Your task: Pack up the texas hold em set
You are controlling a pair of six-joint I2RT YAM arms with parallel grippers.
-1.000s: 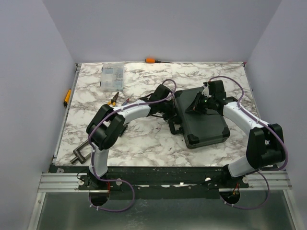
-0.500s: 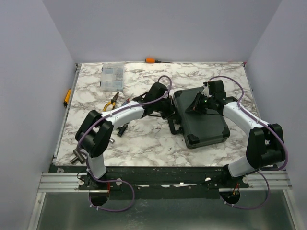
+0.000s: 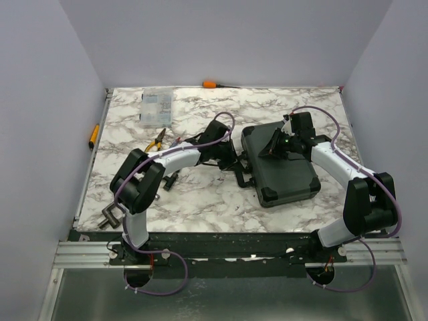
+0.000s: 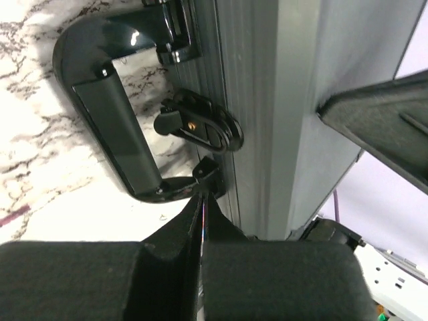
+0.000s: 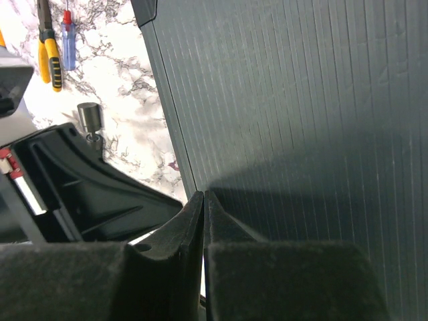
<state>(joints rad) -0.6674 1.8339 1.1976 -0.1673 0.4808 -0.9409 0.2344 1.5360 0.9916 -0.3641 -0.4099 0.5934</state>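
black case (image 3: pixel 286 172) sits shut mid-right, right jaws clenched empty seem to pin the lid (image 5: pixel 301 100) so the equally clenched left jaws can reach the latch (image 4: pixel 200 127)

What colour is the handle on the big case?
The handle is shiny black. The left wrist view shows it best.

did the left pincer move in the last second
Yes: in the top view the left pincer has pulled left, off the case's left edge and toward the pliers, which lie unmoved.
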